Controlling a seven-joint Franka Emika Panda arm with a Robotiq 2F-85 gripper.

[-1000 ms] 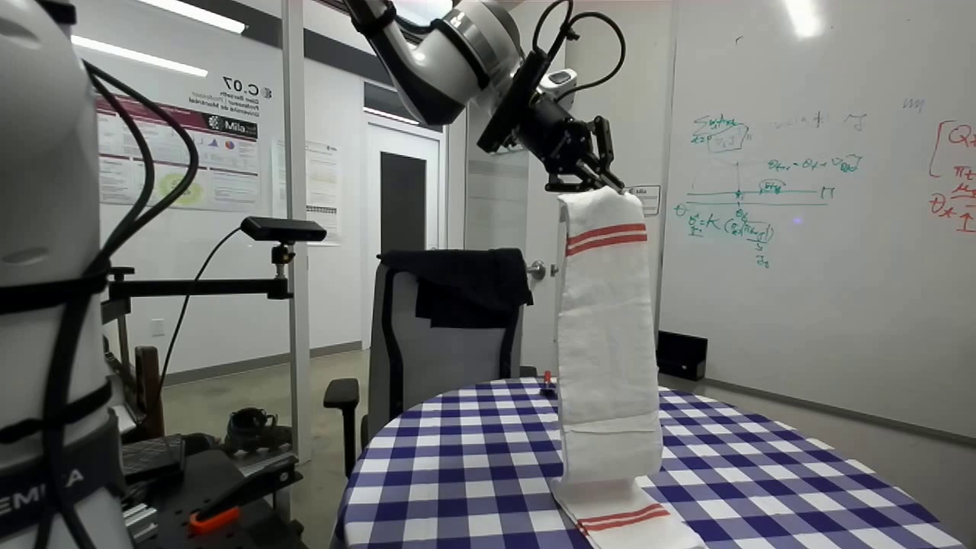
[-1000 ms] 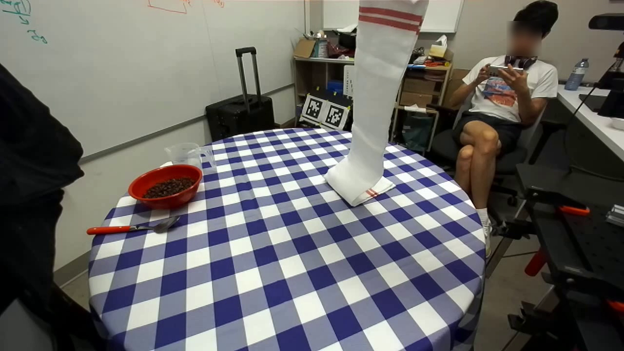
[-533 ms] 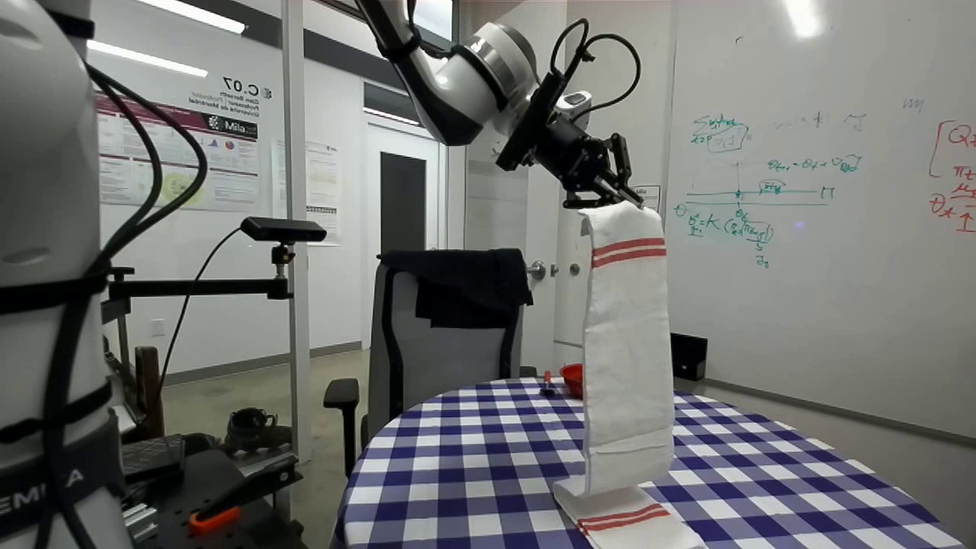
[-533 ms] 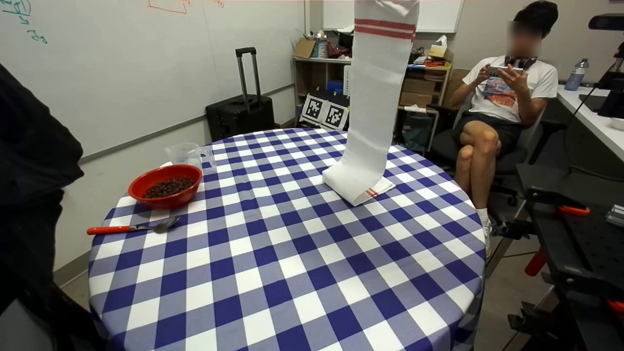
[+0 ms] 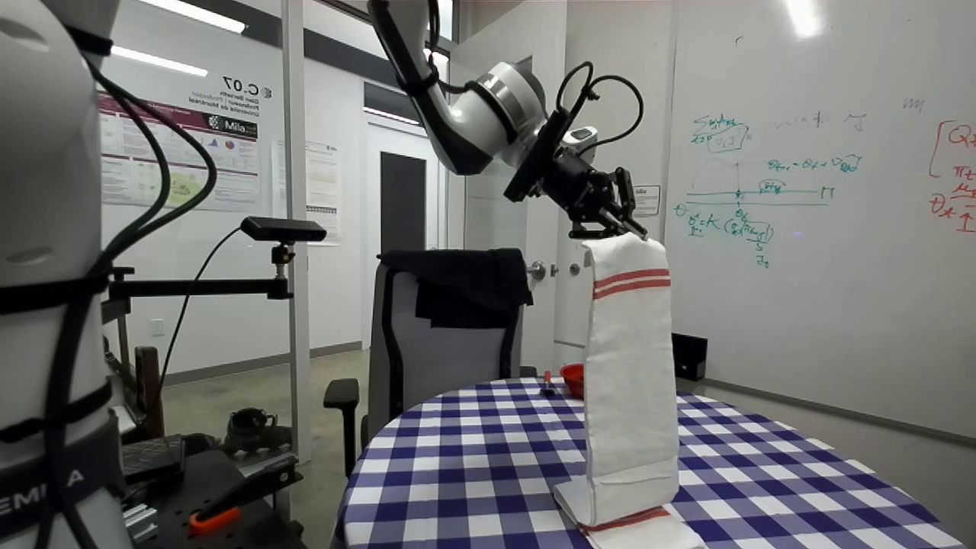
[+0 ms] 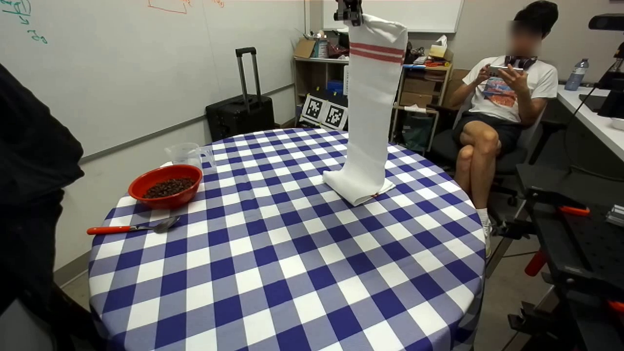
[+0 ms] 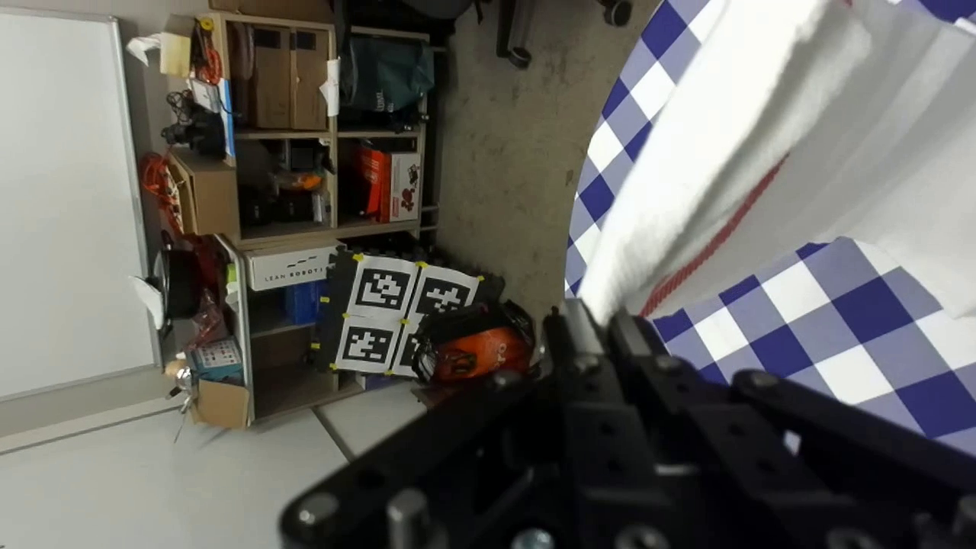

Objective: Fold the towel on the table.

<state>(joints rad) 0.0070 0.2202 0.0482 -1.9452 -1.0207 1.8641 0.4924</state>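
Note:
The towel [image 5: 633, 381] is a long white strip with red stripes near its ends. My gripper [image 5: 639, 231] is shut on its upper end and holds it high above the checked table [image 5: 473, 457]. The towel hangs down and bends at the tabletop, and its lower striped end lies flat on the cloth. The hanging towel [image 6: 373, 112] and the gripper [image 6: 353, 20], at the top edge, also show in an exterior view. In the wrist view the towel edge [image 7: 686, 168] runs into the narrow gap of the gripper [image 7: 608, 320], with the table [image 7: 862, 343] below.
A red bowl [image 6: 190, 192] of dark beans, a utensil with an orange handle [image 6: 109, 229] and a clear jug [image 6: 183, 153] stand near the table's edge. An office chair [image 5: 457, 351] with a dark cloth is behind the table. A person [image 6: 507, 92] sits beyond it.
My gripper has moved down, and in an exterior view also to the right, with the towel's upper end. The hanging part has lowered over the striped end on the table and covers more of it.

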